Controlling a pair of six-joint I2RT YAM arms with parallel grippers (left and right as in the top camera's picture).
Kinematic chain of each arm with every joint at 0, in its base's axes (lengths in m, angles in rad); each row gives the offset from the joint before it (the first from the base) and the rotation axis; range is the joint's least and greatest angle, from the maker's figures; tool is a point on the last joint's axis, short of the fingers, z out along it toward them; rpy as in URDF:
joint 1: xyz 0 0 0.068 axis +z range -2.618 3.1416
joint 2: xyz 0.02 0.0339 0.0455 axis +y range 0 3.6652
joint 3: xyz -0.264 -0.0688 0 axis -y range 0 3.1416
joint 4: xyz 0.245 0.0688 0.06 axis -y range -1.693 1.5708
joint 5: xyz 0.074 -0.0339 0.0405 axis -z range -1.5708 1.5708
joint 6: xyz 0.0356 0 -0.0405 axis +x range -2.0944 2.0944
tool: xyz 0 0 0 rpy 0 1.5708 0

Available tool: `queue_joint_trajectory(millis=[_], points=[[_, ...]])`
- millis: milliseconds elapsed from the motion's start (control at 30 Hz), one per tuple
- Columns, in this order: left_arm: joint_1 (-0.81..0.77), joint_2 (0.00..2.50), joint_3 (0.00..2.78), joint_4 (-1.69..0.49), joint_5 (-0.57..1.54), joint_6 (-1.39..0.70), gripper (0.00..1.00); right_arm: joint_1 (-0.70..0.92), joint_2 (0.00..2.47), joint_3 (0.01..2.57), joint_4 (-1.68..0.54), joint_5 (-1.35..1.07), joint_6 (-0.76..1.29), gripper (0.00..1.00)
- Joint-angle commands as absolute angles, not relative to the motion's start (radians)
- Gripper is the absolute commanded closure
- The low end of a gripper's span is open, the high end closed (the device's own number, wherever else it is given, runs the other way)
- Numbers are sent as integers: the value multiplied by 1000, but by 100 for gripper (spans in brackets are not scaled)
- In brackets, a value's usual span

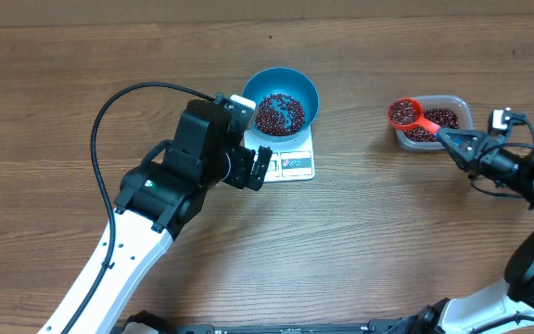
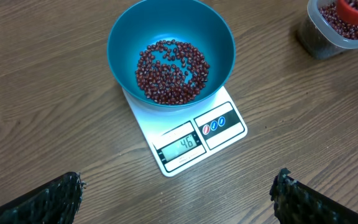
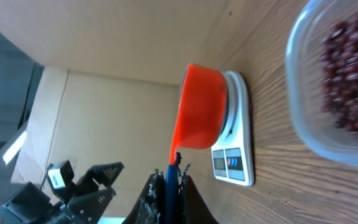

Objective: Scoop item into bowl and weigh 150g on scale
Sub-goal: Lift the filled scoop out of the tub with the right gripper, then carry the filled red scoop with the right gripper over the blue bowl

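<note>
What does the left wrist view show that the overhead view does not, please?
Only the left wrist view: the display is readable, showing 46.
Only the overhead view: the right gripper, shut on the handle of a loaded red scoop at the clear tub; the left wrist view catches only the scoop's edge.
Both: the blue bowl of beans on the white scale, with the open left gripper in front of it.

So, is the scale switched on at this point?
On: the scale shows digits, 46, on its display, with the blue bowl of beans on it.
</note>
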State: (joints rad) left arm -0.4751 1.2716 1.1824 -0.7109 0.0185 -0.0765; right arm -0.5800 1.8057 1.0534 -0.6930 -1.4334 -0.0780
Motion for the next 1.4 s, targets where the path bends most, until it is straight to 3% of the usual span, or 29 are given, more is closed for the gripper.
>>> queue_joint_trajectory(millis=[0, 500, 833, 1367], points=[[-470, 1263, 1187, -707, 26, -91, 0, -529, 1809, 1047, -690, -1469, -78, 96], [-470, 1263, 1187, -707, 26, -91, 0, -338, 1809, 1047, -675, -1513, -78, 96], [-470, 1263, 1187, -707, 26, -91, 0, -307, 1809, 1047, -656, -1513, -67, 96], [-470, 1263, 1187, -707, 26, -90, 0, -279, 1809, 1047, -367, -1493, 225, 96]])
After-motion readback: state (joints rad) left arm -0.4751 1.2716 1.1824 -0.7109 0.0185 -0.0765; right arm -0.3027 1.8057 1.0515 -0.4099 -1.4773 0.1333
